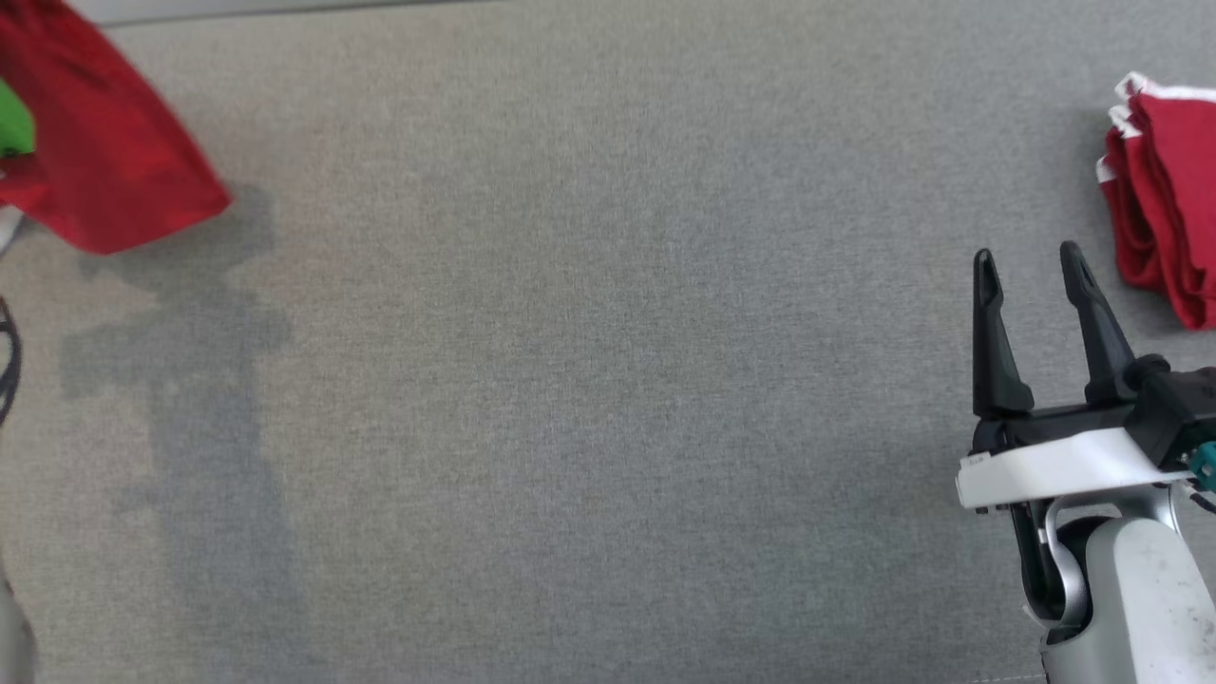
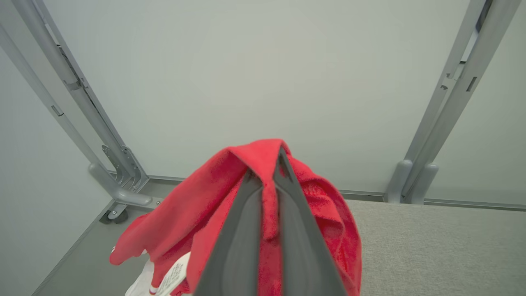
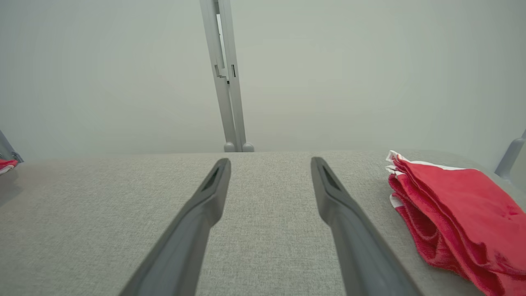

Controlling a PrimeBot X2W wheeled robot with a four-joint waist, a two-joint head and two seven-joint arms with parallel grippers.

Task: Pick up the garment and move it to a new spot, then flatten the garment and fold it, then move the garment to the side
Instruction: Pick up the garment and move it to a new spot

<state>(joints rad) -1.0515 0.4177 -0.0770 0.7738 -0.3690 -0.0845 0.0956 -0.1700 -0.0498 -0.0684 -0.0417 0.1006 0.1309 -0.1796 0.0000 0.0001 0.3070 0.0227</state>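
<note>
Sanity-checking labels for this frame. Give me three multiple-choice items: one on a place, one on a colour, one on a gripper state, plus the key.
1. Where does the folded stack of red cloth garments lie on the grey fabric table?
A. far left edge
B. right edge, up and right of the right gripper
C. dead centre

2. What colour is the trim on that stack?
A. white
B. blue
C. black

3. What state is the left gripper in?
A. open over bare table
B. shut on the loose red cloth garment
C. open around a bottle

1 B: head view shows it past the open right fingers.
2 A: white edging shows along its folds.
3 B: left wrist view shows both fingers pinching red cloth.
</note>
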